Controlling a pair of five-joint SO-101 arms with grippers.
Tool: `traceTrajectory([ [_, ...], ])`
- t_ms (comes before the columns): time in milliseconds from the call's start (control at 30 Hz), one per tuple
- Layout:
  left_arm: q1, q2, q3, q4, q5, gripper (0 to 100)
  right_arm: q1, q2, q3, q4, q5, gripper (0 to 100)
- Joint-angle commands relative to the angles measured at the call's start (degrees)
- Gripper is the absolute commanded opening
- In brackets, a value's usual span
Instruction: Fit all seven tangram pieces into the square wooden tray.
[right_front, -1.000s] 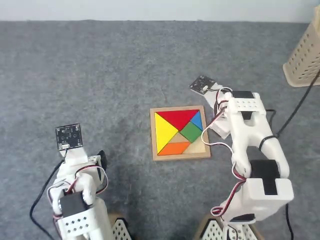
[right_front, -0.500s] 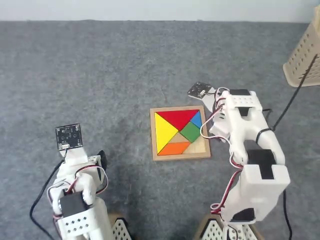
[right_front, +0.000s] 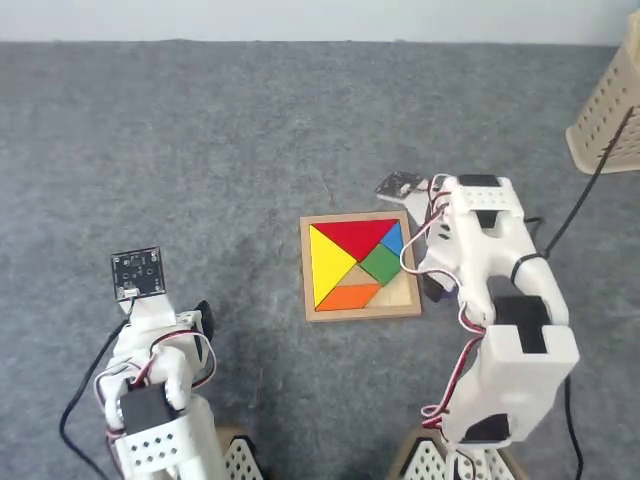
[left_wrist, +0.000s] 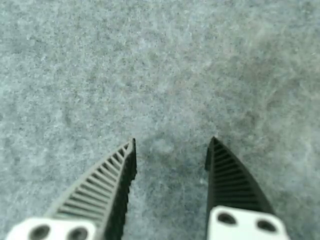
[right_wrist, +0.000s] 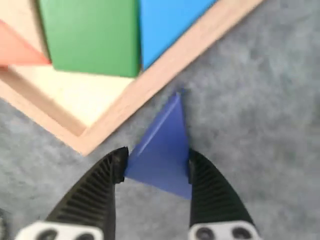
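The dark blue triangle (right_wrist: 161, 150) is gripped by the right pincer (right_wrist: 156, 155), one finger pressed against each of its two sides. It is held outside the square wooden tray (right_front: 360, 314), just beside the outer rim on the tray's right side, near the corner closest to the arms. Its long axis runs from between the fingers out to its sharp tip, which points away from the pincer's base and ends close to the rim. Whether it rests on the bench (right_front: 200, 150) or is lifted off it cannot be told.

Inside the tray a red triangle (right_front: 352, 237), a yellow triangle (right_front: 325, 265), a green square (right_front: 381, 263), a light blue triangle (right_front: 395, 240) and an orange parallelogram (right_front: 348, 296) are seated. Bare wood is seen in the corner slot (right_front: 398, 292) next to the green square, just across the rim from the held piece.

The left pincer (left_wrist: 172, 142) is held well apart from the tray, over the grey bench, its jaws spread with nothing between them. A slatted basket (right_front: 610, 110) stands at the far right edge.
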Motion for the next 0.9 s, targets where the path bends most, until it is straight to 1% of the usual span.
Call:
traceTrajectory([
  [0,0.18,-0.79,-0.75,0.26,-0.26,22,0.04,-7.78,-5.80,8.22,-7.47,0.7],
  [167,0.18,-0.79,-0.75,0.26,-0.26,22,-0.40,-15.25,-5.71,10.07,-11.69,0.7],
  [233,0.18,-0.79,-0.75,0.26,-0.26,22,-1.98,-18.42,-4.75,10.68,-10.90,0.7],
  [300,0.18,-0.79,-0.75,0.26,-0.26,22,-5.58,-22.02,-2.20,10.24,-7.21,0.7],
  [433,0.18,-0.79,-0.75,0.26,-0.26,22,-17.10,-28.70,3.78,9.89,2.20,0.7],
  [533,0.18,-0.79,-0.75,0.26,-0.26,22,-22.90,-30.90,8.44,5.32,11.60,0.7],
  [633,0.18,-0.79,-0.75,0.26,-0.26,22,-24.22,-30.99,13.89,-2.68,20.66,0.7],
  [767,0.18,-0.79,-0.75,0.26,-0.26,22,-24.13,-31.08,22.07,-15.43,28.75,0.7],
  [867,0.18,-0.79,-0.75,0.26,-0.26,22,-24.04,-31.34,24.97,-20.88,35.52,0.7],
])
